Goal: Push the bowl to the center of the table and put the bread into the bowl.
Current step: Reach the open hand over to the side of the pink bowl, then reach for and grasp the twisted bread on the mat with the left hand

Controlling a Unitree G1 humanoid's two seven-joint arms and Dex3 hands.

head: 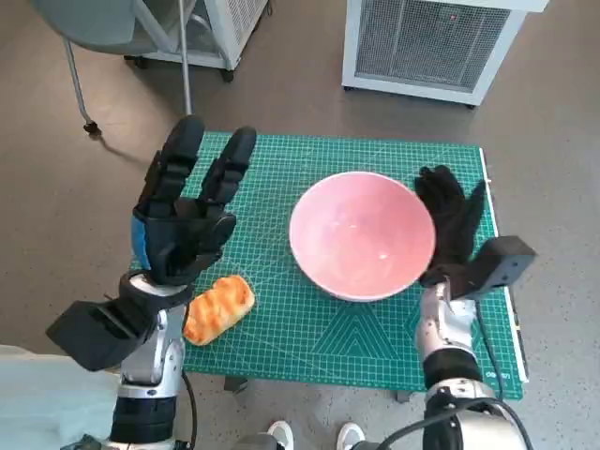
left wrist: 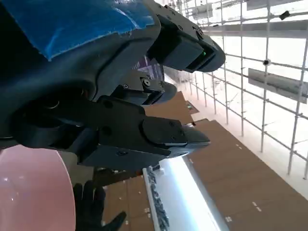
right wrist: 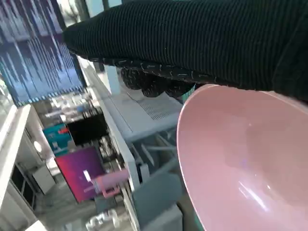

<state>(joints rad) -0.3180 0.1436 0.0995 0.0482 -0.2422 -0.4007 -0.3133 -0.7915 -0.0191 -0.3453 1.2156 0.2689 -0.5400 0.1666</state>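
A pink bowl [head: 362, 234] stands empty on the green cutting mat [head: 281, 328], right of the mat's middle; it also shows in the left wrist view [left wrist: 33, 192] and the right wrist view [right wrist: 240, 159]. My gloved right hand [head: 453, 223] lies flat against the bowl's right rim, fingers stretched away from me. A golden bread roll [head: 217, 307] lies near the mat's front left corner. My left hand [head: 187, 211] hovers raised above the mat's left side, just beyond the bread, fingers spread and holding nothing.
A white grilled appliance [head: 427, 42] stands on the floor beyond the table. A chair leg and a white cabinet [head: 202, 33] are at the far left. The mat's right edge [head: 502, 281] runs just beside my right wrist.
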